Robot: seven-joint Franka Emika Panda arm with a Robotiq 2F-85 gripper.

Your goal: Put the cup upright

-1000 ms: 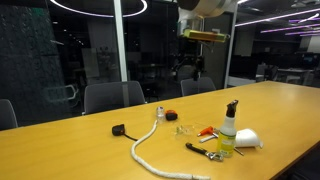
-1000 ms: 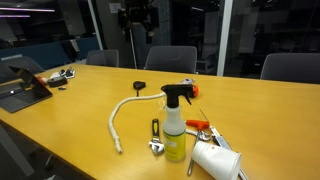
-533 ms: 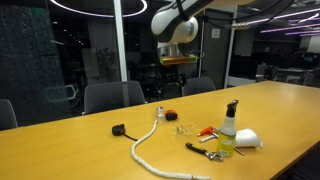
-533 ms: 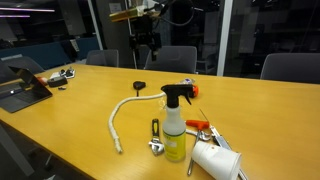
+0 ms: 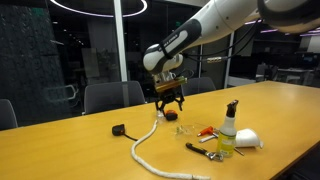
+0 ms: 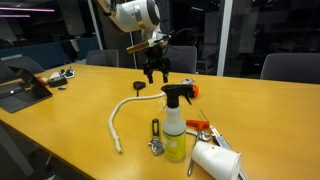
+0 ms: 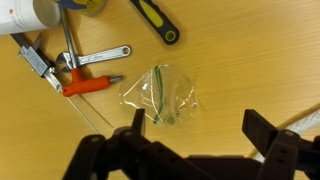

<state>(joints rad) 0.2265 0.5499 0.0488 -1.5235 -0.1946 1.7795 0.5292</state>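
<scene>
I am looking down through the wrist view at a yellow wooden tabletop (image 7: 250,60), where the plastic bag (image 7: 160,97), small and see-through with a thin green mark on it, is lying. The pincer (image 7: 195,120) is hanging above it with its two dark fingers (image 7: 135,125) spread wide and gripping nothing. One finger is showing just beside the bag's near edge, and the other is sitting well off to the side. Near the bag a red-handled tool (image 7: 90,85) is lying crossed with a silver wrench (image 7: 95,55), and a black and yellow handled tool (image 7: 155,22) is resting further away. A white opaque cup (image 7: 35,12) is poking in at the top corner. In an exterior view the arm (image 5: 215,25) is reaching down over the middle of the tabletop. There a spray bottle (image 5: 228,130) with a yellow label is standing upright, a white rope (image 5: 178,176) is curving across the wood, and a small black object (image 5: 118,130) is lying at the rope's far side. Empty office chairs (image 5: 110,97) are lining the far edge.
</scene>
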